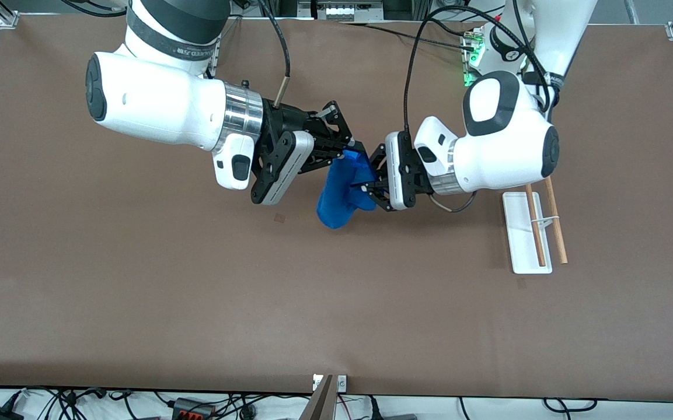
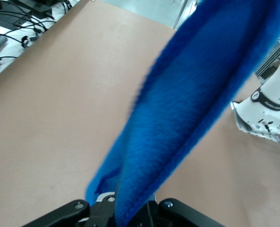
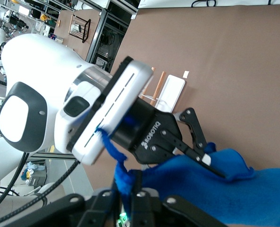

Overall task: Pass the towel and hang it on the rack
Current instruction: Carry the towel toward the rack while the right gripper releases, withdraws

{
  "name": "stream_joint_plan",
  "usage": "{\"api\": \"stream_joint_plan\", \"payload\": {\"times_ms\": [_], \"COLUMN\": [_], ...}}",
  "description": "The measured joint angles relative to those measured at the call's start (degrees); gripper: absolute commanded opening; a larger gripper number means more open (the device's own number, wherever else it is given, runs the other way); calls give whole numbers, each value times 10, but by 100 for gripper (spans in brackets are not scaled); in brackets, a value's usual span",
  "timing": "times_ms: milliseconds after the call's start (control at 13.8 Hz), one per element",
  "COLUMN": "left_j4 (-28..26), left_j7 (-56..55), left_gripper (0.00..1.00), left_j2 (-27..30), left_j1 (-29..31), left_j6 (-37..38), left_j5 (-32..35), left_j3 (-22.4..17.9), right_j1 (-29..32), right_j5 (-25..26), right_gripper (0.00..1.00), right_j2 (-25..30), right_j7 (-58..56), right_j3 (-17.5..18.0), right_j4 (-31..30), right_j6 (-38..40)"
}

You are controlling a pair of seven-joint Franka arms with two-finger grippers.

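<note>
The blue towel (image 1: 339,195) hangs in the air between the two grippers, over the middle of the table. My right gripper (image 1: 349,153) is shut on its upper corner, seen bunched between the fingers in the right wrist view (image 3: 129,182). My left gripper (image 1: 366,186) is shut on the towel's edge just below; its fingers (image 3: 207,161) pinch the cloth, and the towel (image 2: 187,109) runs out from between its jaws. The rack (image 1: 524,233) stands toward the left arm's end of the table, with two wooden rods (image 1: 555,224) over a white base, apart from both grippers.
The rack also shows in the right wrist view (image 3: 172,92). The brown table (image 1: 196,291) stretches wide under the arms. A green-lit box (image 1: 471,55) and cables sit by the left arm's base. A bracket (image 1: 329,385) stands at the table's near edge.
</note>
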State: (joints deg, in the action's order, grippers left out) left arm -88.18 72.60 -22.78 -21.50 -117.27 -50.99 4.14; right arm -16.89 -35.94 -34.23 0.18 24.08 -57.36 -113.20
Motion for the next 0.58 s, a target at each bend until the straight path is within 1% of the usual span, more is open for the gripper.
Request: {"api": "stream_joint_plan", "payload": {"times_ms": [217,362,434,579], "left_j4": [3,3,3,4], "left_j7": [0,0,0,1], "left_gripper": [0,0,0,0], "left_j2": [19,35,41,45], "left_j1": [25,55,76,129], "left_j6": [6,43,66,120], "left_j5": [78,96,106,148], "left_j3": [-3,-5,-6,-8], "right_j1": [0,0,0,2], "right_j5": [0,9,31,97], "right_gripper": [100,100,100,100], "right_j2": [0,0,0,0], "right_j7": [0,0,0,0], "right_j3": [0,0,-1,-2], "right_j4": [0,0,-1,-6], "right_j6": [-1,0,2,19]}}
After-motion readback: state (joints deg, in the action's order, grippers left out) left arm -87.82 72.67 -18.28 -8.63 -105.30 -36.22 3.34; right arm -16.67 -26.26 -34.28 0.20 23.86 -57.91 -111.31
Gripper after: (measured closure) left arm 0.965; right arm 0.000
